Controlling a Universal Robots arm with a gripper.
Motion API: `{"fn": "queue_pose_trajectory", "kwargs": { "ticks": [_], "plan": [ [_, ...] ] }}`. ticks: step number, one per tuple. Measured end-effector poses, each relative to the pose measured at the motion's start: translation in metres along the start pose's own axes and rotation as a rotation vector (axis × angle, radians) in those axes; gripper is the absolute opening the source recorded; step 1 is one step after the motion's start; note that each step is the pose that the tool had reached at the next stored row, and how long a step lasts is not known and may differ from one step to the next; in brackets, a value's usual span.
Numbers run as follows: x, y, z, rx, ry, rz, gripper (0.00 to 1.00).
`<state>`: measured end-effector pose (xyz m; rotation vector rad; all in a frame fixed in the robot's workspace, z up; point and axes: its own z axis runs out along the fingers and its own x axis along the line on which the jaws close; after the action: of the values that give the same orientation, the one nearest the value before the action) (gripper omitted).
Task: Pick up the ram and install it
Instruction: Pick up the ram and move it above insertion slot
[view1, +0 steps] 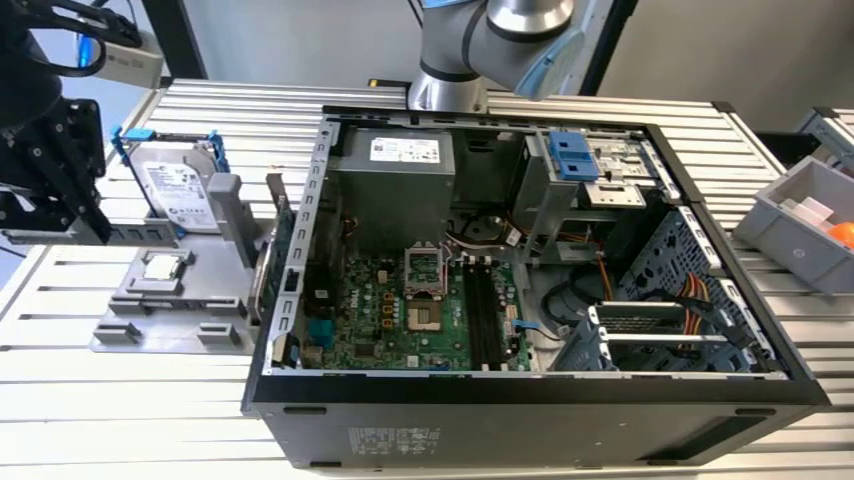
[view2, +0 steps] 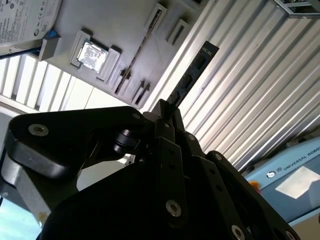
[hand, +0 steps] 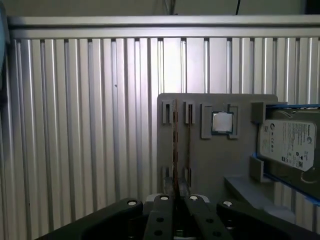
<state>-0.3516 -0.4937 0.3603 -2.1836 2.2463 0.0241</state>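
We see the claw (view2: 165, 114) clamped on the ram (view2: 192, 75), the dark stick jutting past its fingertips in the second wrist view. In the first wrist view the ram stands edge-on over the grey holder (hand: 215, 160), which carries a processor chip (hand: 221, 122) and a hard drive (hand: 287, 145). The open computer case (view1: 534, 400) sits on the slatted worktop (view1: 134, 400), towards the exterior view's right of the holder
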Motion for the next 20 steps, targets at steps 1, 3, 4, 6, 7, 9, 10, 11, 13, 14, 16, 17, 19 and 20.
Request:
{"fn": "queue_pose_trajectory", "kwargs": {
  "ticks": [1,3,4,6,7,9,10,11,13,14,16,17,19,20],
  "plan": [
    [0.0000,0.0000,-0.0014,0.0001,-0.0001,0.000,0.00],
    [-0.0001,0.0000,-0.0043,0.0000,-0.0001,0.000,0.00],
    [-0.0001,0.0001,-0.0057,0.0000,0.0000,0.000,0.00],
    [-0.0002,0.0000,-0.0086,0.0001,-0.0001,0.000,0.00],
    [-0.0002,0.0001,-0.0100,0.0000,0.0000,0.000,0.00],
    [-0.0002,0.0001,-0.0124,0.0000,0.0000,0.000,0.00],
    [-0.0003,0.0001,-0.0135,0.0000,0.0000,0.000,0.00],
    [-0.0003,0.0001,-0.0146,0.0000,0.0000,0.000,0.00],
    [-0.0003,0.0001,-0.0170,0.0000,0.0000,0.000,0.00],
    [-0.0003,0.0001,-0.0183,0.0000,0.0000,0.000,0.00],
    [-0.0004,0.0001,-0.0211,0.0000,0.0000,0.000,0.00],
    [-0.0004,0.0001,-0.0225,0.0000,0.0000,0.000,0.00],
    [-0.0004,0.0002,-0.0248,0.0001,-0.0001,0.000,0.00],
    [-0.0004,0.0002,-0.0258,0.0001,-0.0001,0.000,0.00]
  ]
}}
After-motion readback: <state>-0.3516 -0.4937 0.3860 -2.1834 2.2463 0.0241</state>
